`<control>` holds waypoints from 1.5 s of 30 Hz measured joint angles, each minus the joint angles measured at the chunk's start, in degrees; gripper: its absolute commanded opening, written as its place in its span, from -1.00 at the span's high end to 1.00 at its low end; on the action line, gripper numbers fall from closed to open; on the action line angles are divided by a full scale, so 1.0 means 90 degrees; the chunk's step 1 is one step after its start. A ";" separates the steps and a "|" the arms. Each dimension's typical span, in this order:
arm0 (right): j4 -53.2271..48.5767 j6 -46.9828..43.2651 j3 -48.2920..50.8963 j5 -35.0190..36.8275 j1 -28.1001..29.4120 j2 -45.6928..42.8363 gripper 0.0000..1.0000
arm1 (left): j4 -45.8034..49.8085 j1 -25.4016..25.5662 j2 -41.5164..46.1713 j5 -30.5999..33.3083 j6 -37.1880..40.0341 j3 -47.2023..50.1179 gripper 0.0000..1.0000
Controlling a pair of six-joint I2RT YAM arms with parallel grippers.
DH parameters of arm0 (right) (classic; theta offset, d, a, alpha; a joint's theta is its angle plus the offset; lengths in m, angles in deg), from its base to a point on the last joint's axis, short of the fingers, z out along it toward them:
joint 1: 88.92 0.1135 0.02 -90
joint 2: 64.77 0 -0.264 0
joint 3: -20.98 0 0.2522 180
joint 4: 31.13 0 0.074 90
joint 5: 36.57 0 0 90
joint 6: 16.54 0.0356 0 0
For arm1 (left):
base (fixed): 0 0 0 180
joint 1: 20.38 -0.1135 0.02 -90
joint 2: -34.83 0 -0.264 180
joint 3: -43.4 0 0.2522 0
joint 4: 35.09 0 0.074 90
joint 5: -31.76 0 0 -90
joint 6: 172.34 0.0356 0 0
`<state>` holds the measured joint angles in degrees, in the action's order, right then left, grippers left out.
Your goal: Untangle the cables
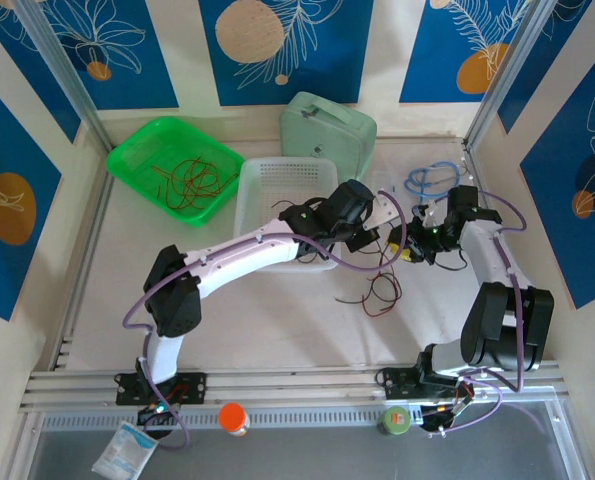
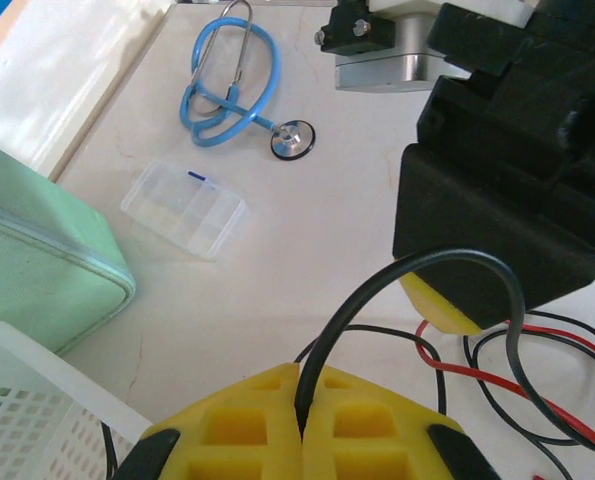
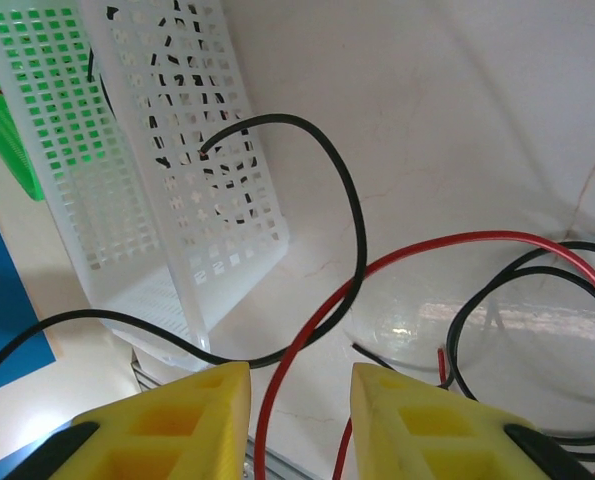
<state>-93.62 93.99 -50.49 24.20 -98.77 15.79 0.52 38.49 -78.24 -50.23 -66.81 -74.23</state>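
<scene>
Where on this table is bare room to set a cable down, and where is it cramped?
Bare: table front between left arm and right arm, and the left side below the green tray. Crowded: white basket to stethoscope, where left gripper and right gripper meet over the cables.

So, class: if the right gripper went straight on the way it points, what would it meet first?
Probably the thin red wire just ahead of the right gripper; the white perforated plastic basket lies beyond, depth unclear.

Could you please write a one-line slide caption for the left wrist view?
Left gripper shut on a black wire, red wires beyond, blue stethoscope behind.
</scene>
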 measured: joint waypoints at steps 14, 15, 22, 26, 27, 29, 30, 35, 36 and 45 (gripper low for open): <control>0.0248 0.0223 0.0223 -0.0085 0.0537 -0.0022 0.25 | -0.0250 0.0000 0.0000 0.0024 -0.0010 0.0002 1.00; 0.0299 0.0267 0.0238 -0.0121 0.0578 -0.0002 0.23 | -0.0270 0.0000 0.0000 0.0024 -0.0017 0.0002 1.00; 0.0685 0.0571 0.0483 -0.0376 0.0704 0.0034 0.17 | -0.0403 0.0000 0.0015 0.0029 -0.0027 0.0124 1.00; 0.0772 0.0607 0.0673 -0.0374 0.0726 0.0027 0.18 | -0.0432 0.0000 0.0019 0.0075 -0.0046 0.0182 1.00; 0.0787 0.0610 0.0719 -0.0372 0.0729 0.0024 0.18 | -0.0442 0.0000 0.0024 0.0078 -0.0049 0.0182 1.00; 0.0816 0.0610 0.0848 -0.0342 0.0765 0.0024 0.19 | -0.0464 0.0000 0.0056 0.0075 -0.0049 0.0182 1.00; 0.0821 0.0607 0.0896 -0.0333 0.0792 0.0024 0.19 | -0.0483 0.0000 0.0080 0.0078 -0.0049 0.0182 1.00; 0.0903 0.0656 0.1178 -0.0253 0.0894 0.0015 0.32 | -0.0571 0.0000 0.0226 0.0075 -0.0053 0.0182 1.00; 0.0935 0.0675 0.1209 -0.0250 0.0906 0.0015 0.38 | -0.0588 0.0000 0.0248 0.0075 -0.0066 0.0182 1.00; 0.1049 0.0896 0.1231 0.0180 0.0930 -0.0049 1.00 | -0.0605 0.0000 0.0333 0.0141 -0.0092 0.0182 1.00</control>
<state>-84.18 102.06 -39.41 25.82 -90.40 15.35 -4.92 38.49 -75.25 -48.97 -67.64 -72.59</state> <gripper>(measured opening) 0.055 0.048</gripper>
